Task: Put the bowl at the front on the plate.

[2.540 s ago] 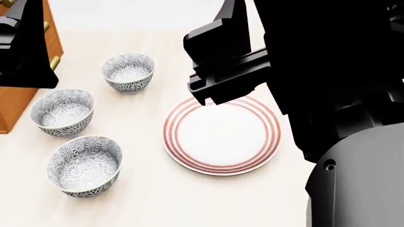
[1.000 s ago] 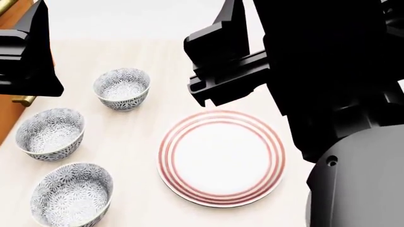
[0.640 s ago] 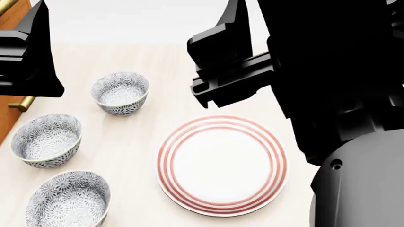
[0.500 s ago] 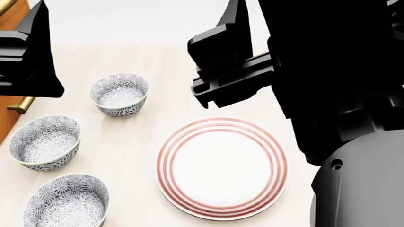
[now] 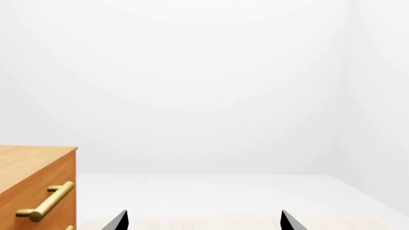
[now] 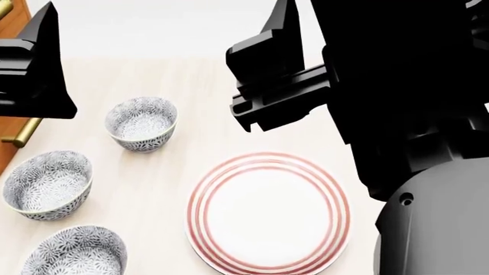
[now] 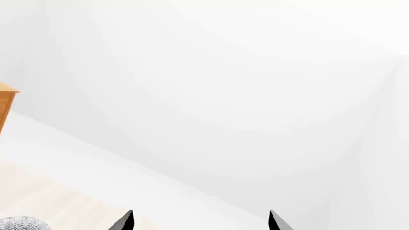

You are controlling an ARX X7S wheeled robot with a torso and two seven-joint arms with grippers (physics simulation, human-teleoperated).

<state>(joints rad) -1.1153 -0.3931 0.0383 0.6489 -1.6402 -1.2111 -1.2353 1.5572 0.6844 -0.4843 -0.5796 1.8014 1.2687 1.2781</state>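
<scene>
Three bowls: front bowl [image 6: 73,256] cut by frame edge, well apart from spread, empty left gripper [image 5: 201,221]; plate [image 6: 269,212] beside it.

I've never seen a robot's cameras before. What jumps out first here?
The big black right arm fills the head view's right half, looming above a white plate with red rings. Left of the plate sit three matching floral bowls in a row, the nearest cut off by the picture's edge.

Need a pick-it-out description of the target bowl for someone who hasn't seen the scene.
Start at the red-ringed white plate on the pale table; to its left three floral bowls run in a line. The target bowl is the one nearest the robot, cut by the head view's bottom edge. The patterns match, so only position separates it.
</scene>
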